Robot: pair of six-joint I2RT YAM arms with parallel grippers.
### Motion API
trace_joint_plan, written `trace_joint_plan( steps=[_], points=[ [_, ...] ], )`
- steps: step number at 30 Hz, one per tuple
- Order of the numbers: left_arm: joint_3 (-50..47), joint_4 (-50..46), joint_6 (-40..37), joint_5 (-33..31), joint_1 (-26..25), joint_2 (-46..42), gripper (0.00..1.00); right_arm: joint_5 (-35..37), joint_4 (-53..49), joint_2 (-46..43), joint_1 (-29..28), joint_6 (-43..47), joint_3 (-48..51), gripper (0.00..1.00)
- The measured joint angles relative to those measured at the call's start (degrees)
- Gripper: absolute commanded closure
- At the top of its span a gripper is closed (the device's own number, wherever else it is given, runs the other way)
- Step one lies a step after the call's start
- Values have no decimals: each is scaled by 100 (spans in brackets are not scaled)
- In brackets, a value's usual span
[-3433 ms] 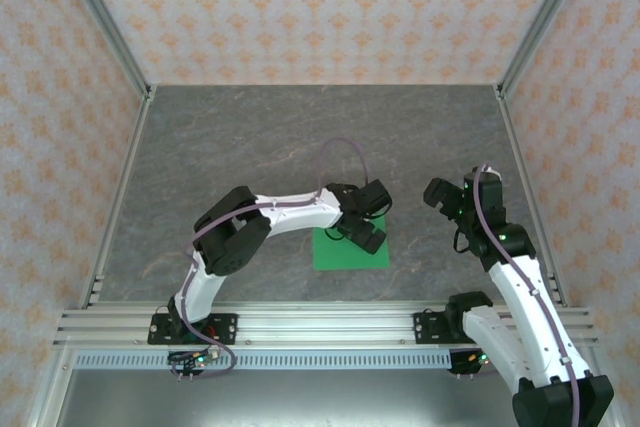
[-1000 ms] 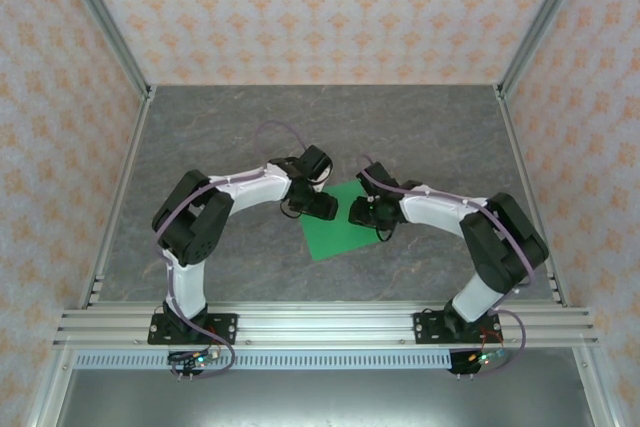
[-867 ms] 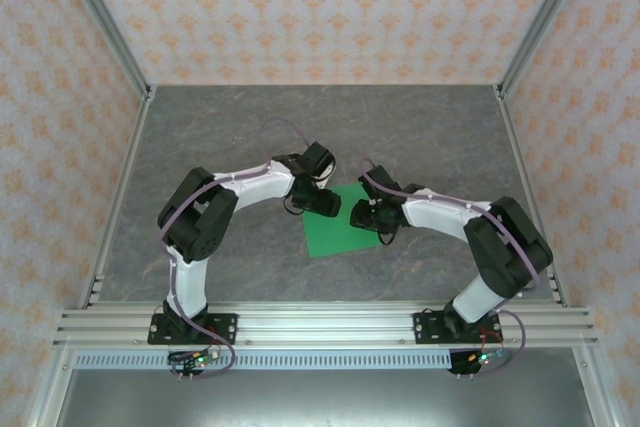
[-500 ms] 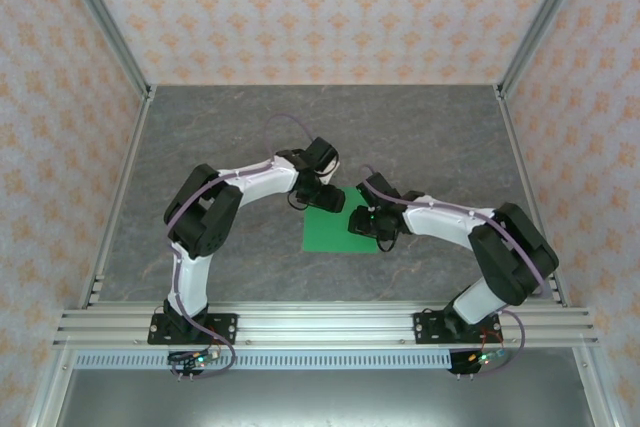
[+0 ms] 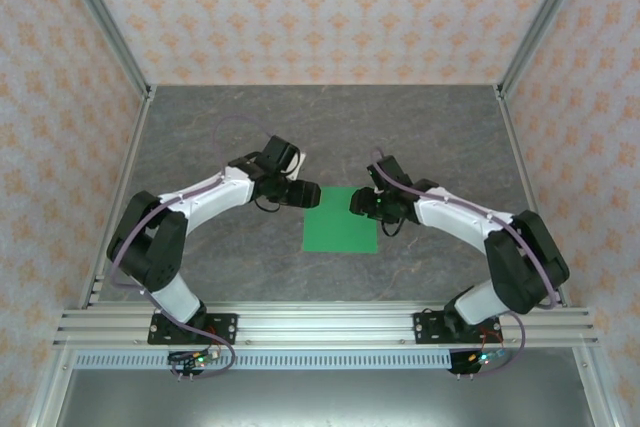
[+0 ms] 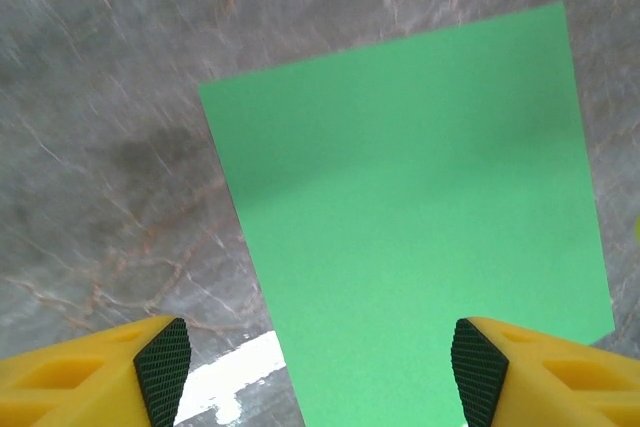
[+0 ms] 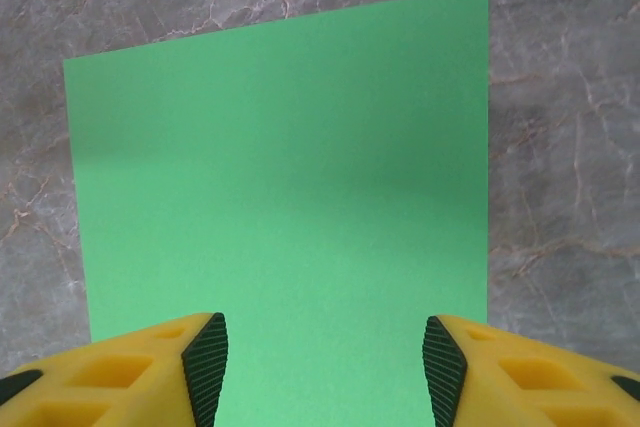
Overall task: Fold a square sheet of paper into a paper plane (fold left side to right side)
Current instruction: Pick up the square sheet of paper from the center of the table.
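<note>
Paper (image 5: 340,232) lying flat on table (image 5: 200,137), sitting straight now, not crooked like a second ago. Left hand (image 5: 306,194) and right hand (image 5: 358,203) backing off toward far corners, both open, holding nothing. No fold yet; left side looking ready for lifting.

Left fingers (image 6: 163,367), right fingers (image 7: 205,355) — wide apart

Near edge of the square sheet of paper (image 7: 280,177) is in full view.

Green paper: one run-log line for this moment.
paper: flat on table, unfolded | left gripper: open, at far-left corner | right gripper: open, at far-right corner | fold: not started
</note>
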State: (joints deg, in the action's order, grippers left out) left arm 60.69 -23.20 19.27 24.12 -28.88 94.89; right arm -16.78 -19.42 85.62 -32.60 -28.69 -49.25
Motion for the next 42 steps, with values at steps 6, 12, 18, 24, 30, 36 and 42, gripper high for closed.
trace_joint_plan(
  steps=[6,12,18,24,30,36,42],
  points=[
    [-518,295,343,330,2,164,27,68,-72,446,0,160,-275,43],
    [-586,509,496,560,0,214,27,162,-138,723,0,203,-308,43],
    [-584,649,562,684,0,258,27,286,-234,791,0,264,-317,42],
    [-586,726,645,796,-22,428,30,507,-363,822,9,413,-533,26],
    [-562,743,645,852,-247,428,30,717,-413,1169,114,686,-1038,11],
    [-479,752,647,848,-455,514,30,848,-446,1694,177,776,-1469,9],
    [-398,758,669,846,-490,656,30,776,-463,1906,179,702,-1519,9]
  ],
)
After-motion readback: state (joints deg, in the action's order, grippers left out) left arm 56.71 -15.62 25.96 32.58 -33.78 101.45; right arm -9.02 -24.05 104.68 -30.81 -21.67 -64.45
